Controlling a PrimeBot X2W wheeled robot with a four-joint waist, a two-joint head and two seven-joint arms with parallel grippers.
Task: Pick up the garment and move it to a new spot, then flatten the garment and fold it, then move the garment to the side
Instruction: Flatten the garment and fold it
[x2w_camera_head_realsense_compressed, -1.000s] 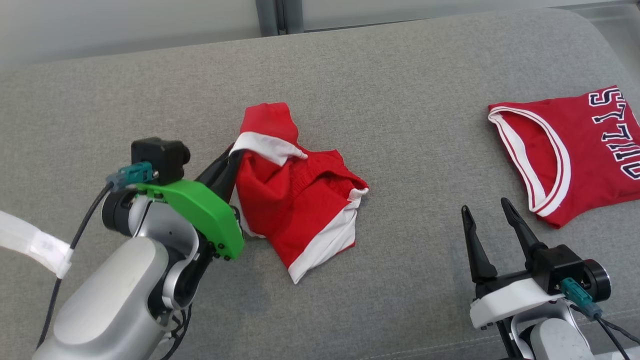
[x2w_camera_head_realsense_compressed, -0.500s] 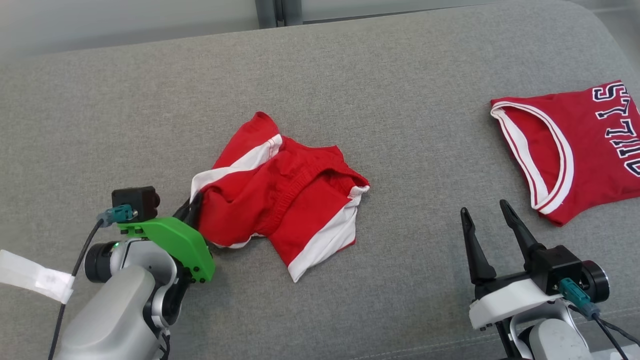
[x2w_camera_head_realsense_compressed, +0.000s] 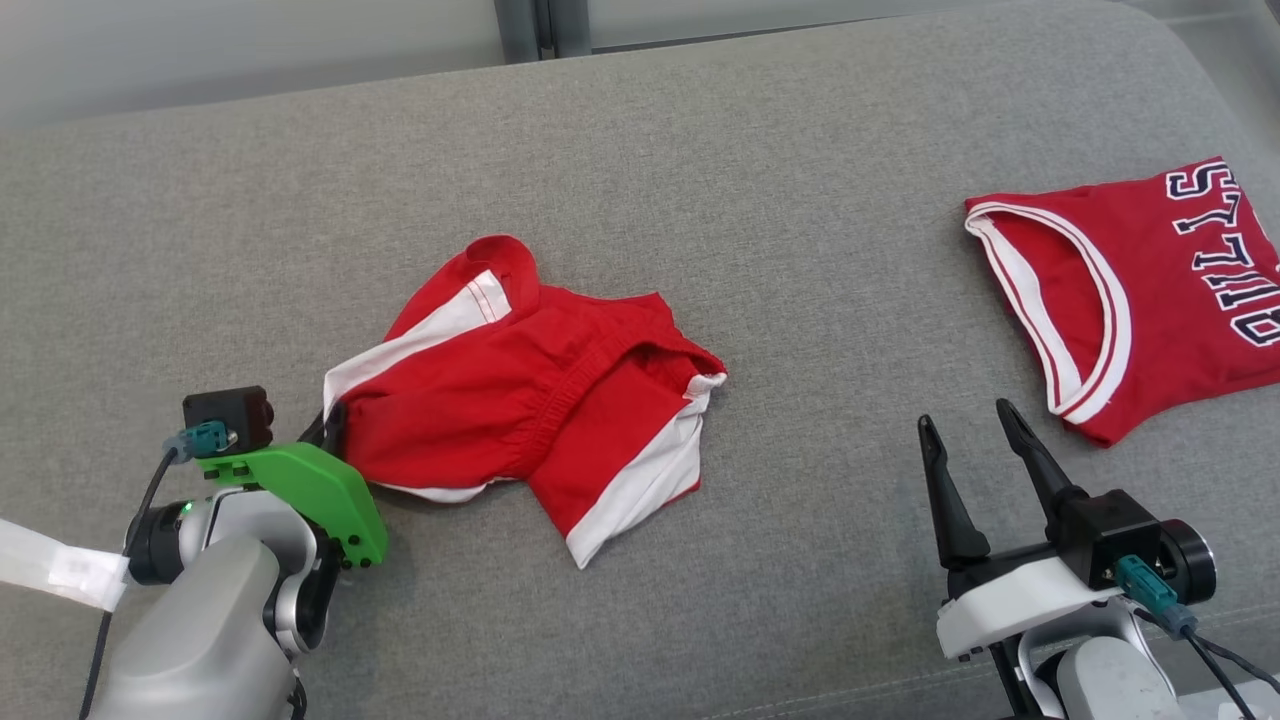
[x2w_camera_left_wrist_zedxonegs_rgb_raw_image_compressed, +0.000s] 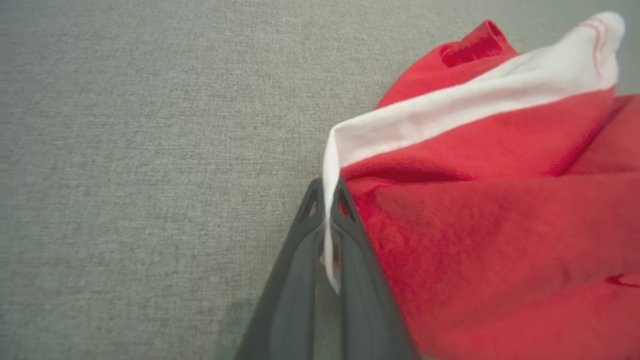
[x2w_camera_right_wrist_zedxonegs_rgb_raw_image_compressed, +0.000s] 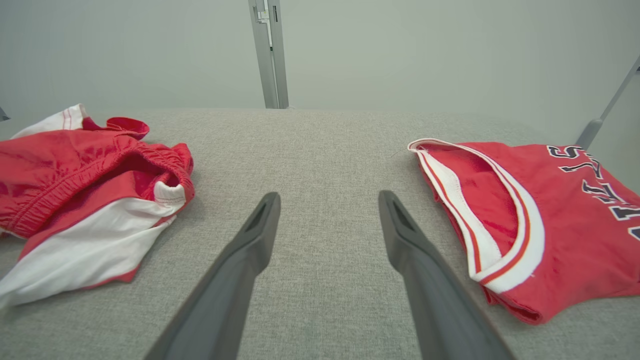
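My left gripper (x2w_camera_left_wrist_zedxonegs_rgb_raw_image_compressed: 327, 189) is clamped tight on the white-trimmed edge of the red shorts (x2w_camera_head_realsense_compressed: 520, 400). The left wrist view shows the white cloth pinched flat between both fingers. The shorts lie crumpled on the grey cushion (x2w_camera_head_realsense_compressed: 700, 180), left of its centre and about midway between its front and back edges. The gripped corner is the part nearest the cushion's left edge. The gathered elastic waistband runs across the middle of the heap, and a white side panel lies face up at the end nearest the front edge. My right gripper (x2w_camera_head_realsense_compressed: 965, 418) has its fingers spread wide and holds nothing. It sits near the cushion's front edge, towards the right. Its fingertips are clear of the fabric. A red jersey (x2w_camera_head_realsense_compressed: 1130, 290) with white trim and dark lettering lies flat by the cushion's right edge. It is well apart from the shorts and just beyond my right gripper.
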